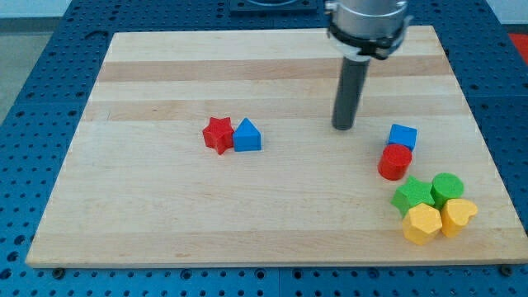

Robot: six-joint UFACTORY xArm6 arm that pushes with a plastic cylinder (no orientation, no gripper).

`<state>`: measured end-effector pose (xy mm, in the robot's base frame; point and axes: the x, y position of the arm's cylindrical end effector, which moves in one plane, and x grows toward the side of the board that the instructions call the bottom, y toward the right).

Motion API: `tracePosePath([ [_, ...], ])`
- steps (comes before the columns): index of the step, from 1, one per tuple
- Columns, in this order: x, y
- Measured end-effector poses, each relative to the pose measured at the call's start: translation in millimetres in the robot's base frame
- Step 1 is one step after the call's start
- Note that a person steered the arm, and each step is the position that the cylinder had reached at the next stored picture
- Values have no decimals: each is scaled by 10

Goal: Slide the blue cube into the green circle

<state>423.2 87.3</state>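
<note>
The blue cube [403, 136] sits at the view's right, touching a red cylinder [394, 162] just below it. The green circle [447, 189] lies lower right, next to a green star [412, 195]. My tip [343, 127] rests on the board to the left of the blue cube, a short gap away and slightly above its level. It touches no block.
A yellow hexagon [422, 223] and a yellow heart [458, 217] lie below the green blocks near the board's bottom right corner. A red star [218, 134] and a blue triangular block [247, 135] touch each other left of centre. The wooden board [165, 206] ends close to the right-hand cluster.
</note>
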Motion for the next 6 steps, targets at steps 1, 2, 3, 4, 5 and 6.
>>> tracePosePath([
  [1, 63, -32],
  [2, 63, -5],
  [3, 63, 124],
  [4, 63, 383],
  [5, 63, 662],
  [6, 68, 915],
])
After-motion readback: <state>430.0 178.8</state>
